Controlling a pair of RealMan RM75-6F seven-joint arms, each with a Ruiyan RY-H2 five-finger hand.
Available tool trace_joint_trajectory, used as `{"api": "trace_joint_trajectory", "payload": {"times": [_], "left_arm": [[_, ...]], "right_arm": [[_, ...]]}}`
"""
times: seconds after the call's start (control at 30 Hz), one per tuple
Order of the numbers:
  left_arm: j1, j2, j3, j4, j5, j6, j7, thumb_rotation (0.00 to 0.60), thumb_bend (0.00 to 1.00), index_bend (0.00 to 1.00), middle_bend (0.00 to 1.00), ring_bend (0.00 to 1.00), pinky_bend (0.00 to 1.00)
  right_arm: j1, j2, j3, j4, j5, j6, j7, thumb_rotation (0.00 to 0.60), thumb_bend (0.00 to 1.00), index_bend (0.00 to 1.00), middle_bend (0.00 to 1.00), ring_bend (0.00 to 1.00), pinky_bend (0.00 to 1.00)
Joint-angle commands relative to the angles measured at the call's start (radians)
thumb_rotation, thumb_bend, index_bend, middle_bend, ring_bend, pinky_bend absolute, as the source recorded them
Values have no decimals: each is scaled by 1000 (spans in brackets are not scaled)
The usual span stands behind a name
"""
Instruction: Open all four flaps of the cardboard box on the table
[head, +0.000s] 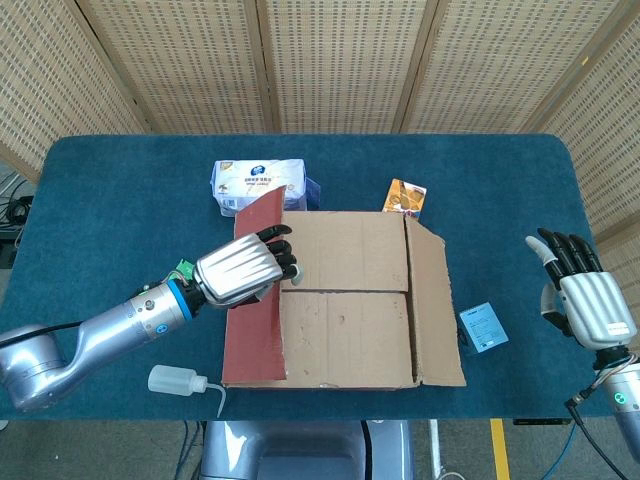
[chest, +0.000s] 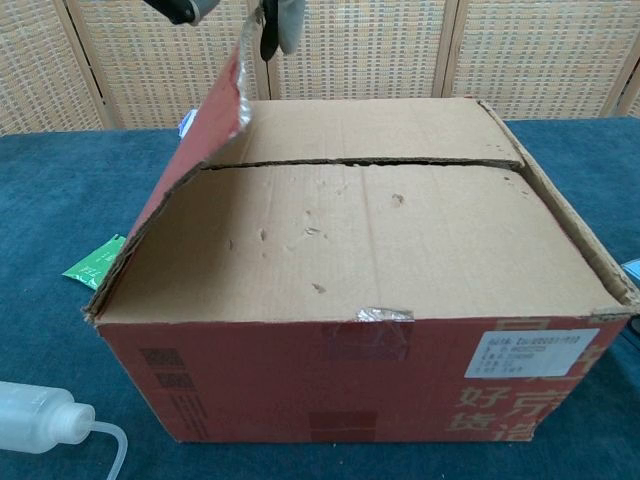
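Observation:
The cardboard box (head: 350, 320) stands mid-table, its red front wall (chest: 340, 370) close to the chest camera. My left hand (head: 245, 272) grips the free edge of the red left flap (head: 252, 345) and holds it steeply raised. In the chest view only the fingers (chest: 278, 18) show, at the top of that flap (chest: 215, 115). The two brown inner flaps (chest: 380, 215) lie closed, meeting at a seam. The right flap (head: 435, 310) lies low along the box's right side. My right hand (head: 585, 300) hovers open over the table's right edge, apart from the box.
A tissue pack (head: 258, 185) and an orange packet (head: 405, 196) lie behind the box. A green packet (chest: 95, 262) and a squeeze bottle (head: 180, 381) are on its left. A blue card (head: 483, 327) lies to its right. Slatted screens stand behind the table.

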Motion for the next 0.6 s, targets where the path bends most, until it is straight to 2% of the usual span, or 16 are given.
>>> {"api": "trace_joint_trajectory", "payload": {"times": [0.03, 0.43, 0.6], "left_arm": [[23, 35, 1, -16, 22, 28, -23, 600, 1000, 391, 444, 292, 121], [138, 214, 46, -41, 133, 118, -158, 600, 1000, 391, 447, 297, 121], [167, 266, 68, -34, 166, 119, -199, 600, 1000, 391, 447, 297, 121]], "right_arm": [[0, 3, 1, -3, 0, 0, -3, 600, 852, 52, 40, 0, 43], [5, 9, 4, -24, 1, -9, -21, 600, 852, 52, 40, 0, 43], [6, 11, 4, -34, 0, -12, -30, 600, 853, 52, 40, 0, 43]]}}
